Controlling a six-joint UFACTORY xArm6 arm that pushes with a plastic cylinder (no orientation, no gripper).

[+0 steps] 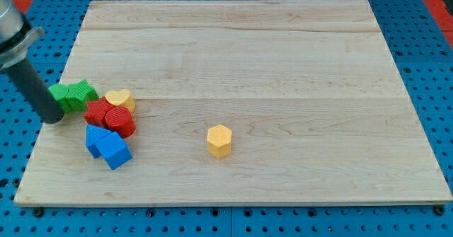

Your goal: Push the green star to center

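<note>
The green star (85, 92) lies near the board's left edge, touching a green block (64, 95) on its left. My tip (54, 119) rests at the board's left edge, just below-left of the green block and left of the star. The rod rises from the tip toward the view's upper left corner.
A yellow heart-like block (119, 99) sits right of the star. Two red blocks (111, 117) lie below it, and two blue blocks (107, 145) below those. A yellow hexagon (219, 140) stands alone near the board's middle. The wooden board (283, 53) lies on a blue pegboard.
</note>
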